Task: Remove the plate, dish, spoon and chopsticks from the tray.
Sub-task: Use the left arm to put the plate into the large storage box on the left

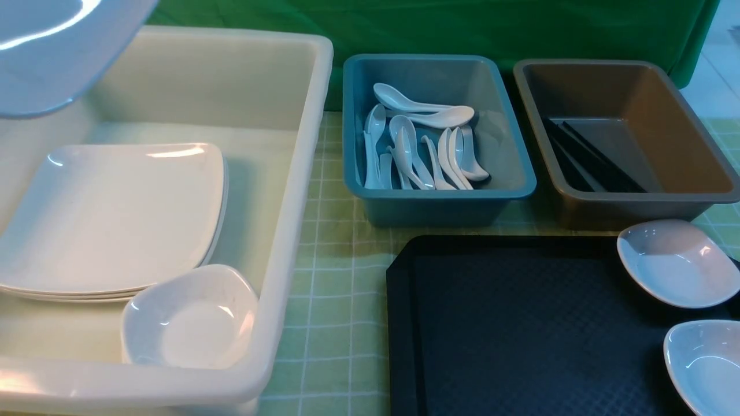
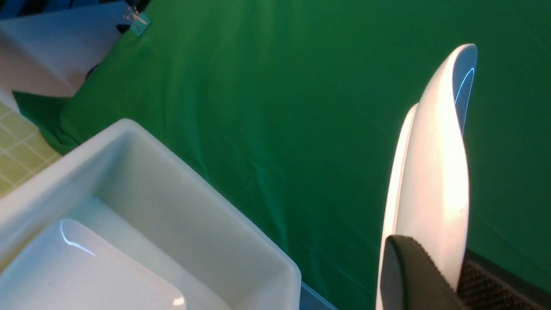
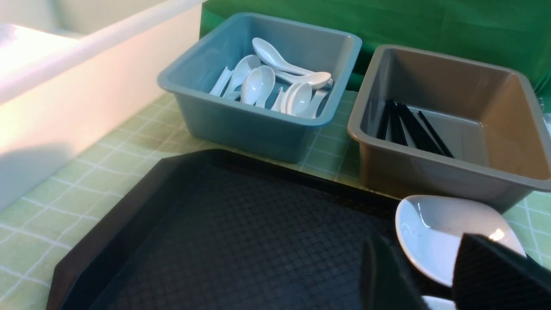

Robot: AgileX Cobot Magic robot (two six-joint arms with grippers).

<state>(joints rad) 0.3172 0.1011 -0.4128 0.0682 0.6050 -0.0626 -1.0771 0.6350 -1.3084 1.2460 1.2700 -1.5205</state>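
My left gripper is shut on the rim of a large white plate. The plate hangs tilted above the white bin's far left corner and shows blurred at the top left of the front view. Two small white dishes, one behind the other, sit on the right side of the black tray. My right gripper is open, its fingers held well above the table. Several white spoons lie in the blue bin and black chopsticks in the brown bin.
The white bin holds stacked square plates and a small deep dish. The blue bin and brown bin stand behind the tray on a green checked cloth. A green curtain hangs behind everything.
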